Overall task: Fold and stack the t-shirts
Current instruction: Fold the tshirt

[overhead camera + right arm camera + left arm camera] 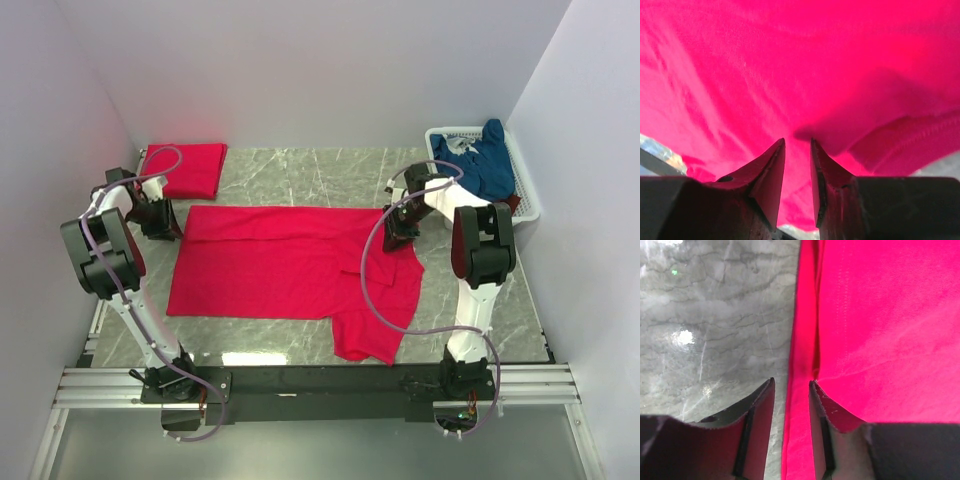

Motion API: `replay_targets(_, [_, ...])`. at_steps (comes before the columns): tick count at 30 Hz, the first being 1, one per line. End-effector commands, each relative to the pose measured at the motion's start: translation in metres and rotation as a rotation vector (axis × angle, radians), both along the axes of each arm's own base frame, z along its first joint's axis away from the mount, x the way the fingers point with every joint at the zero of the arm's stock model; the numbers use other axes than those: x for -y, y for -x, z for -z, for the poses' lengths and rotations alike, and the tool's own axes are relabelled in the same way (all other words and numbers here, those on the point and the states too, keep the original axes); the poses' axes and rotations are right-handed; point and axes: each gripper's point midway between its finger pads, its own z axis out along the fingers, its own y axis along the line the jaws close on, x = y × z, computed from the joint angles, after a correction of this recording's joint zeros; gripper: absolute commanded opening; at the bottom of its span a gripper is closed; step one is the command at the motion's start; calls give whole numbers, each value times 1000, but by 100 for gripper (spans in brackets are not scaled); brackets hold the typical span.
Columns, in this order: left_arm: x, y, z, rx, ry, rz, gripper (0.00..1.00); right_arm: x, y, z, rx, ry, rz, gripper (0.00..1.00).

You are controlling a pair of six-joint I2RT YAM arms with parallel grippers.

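Observation:
A bright red t-shirt (pixel 270 265) lies spread across the marble table, its body folded into a long band and one sleeve hanging toward the front. My left gripper (pixel 165 222) sits at the shirt's back left corner. In the left wrist view that gripper (pixel 791 382) stands open, and the shirt's edge (pixel 802 340) lies flat on the table below the gap. My right gripper (pixel 400 235) is over the shirt's back right part. Seen from the right wrist, its jaws (pixel 797 141) stand slightly apart just above the red cloth (pixel 790 60), next to a raised fold.
A folded red t-shirt (pixel 188 168) lies at the back left corner. A white basket (pixel 530 200) at the back right holds a navy blue t-shirt (pixel 487 160). White walls close in on three sides. Bare marble (pixel 715 315) shows left of the shirt.

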Motion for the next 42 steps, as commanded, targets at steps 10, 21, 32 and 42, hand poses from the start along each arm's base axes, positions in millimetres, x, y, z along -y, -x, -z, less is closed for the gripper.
replay_targets(10, [69, -51, -45, 243, 6, 130, 35, 12, -47, -33, 123, 50, 10, 31])
replay_targets(21, [67, -45, 1, 131, -5, 89, 36, 48, -80, -1, 169, 364, -98, 25])
replay_targets(32, [63, -57, 31, 53, 20, 33, 37, 57, -136, -1, 324, 637, -210, 23])
replay_targets(42, [77, -73, -13, 150, 114, 141, 47, 46, -171, -63, 476, 597, -185, 37])
